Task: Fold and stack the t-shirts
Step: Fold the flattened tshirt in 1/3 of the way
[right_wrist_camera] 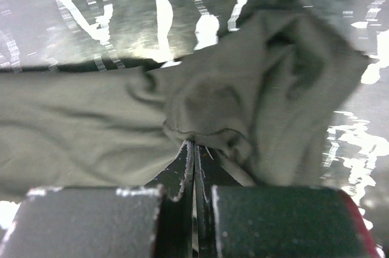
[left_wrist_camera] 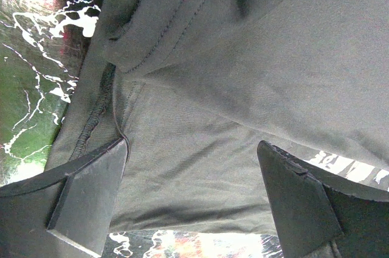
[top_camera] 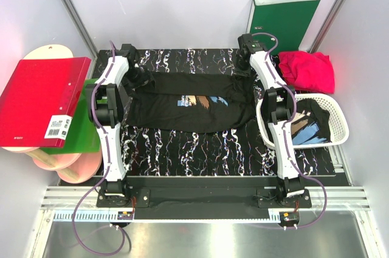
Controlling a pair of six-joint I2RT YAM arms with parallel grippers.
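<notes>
A black printed t-shirt [top_camera: 182, 112] spread on the marbled table [top_camera: 182, 151], left claw [left_wrist_camera: 191, 145] gaping wide over its edge, right claw [right_wrist_camera: 193, 148] clamped on its bunched cloth, pink shirt [top_camera: 310, 70] beside the basket [top_camera: 341, 139]

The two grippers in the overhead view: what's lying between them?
A black t-shirt, print up, spread across the table from the left gripper to the right gripper, which pinches its edge. The top view shows it.
</notes>
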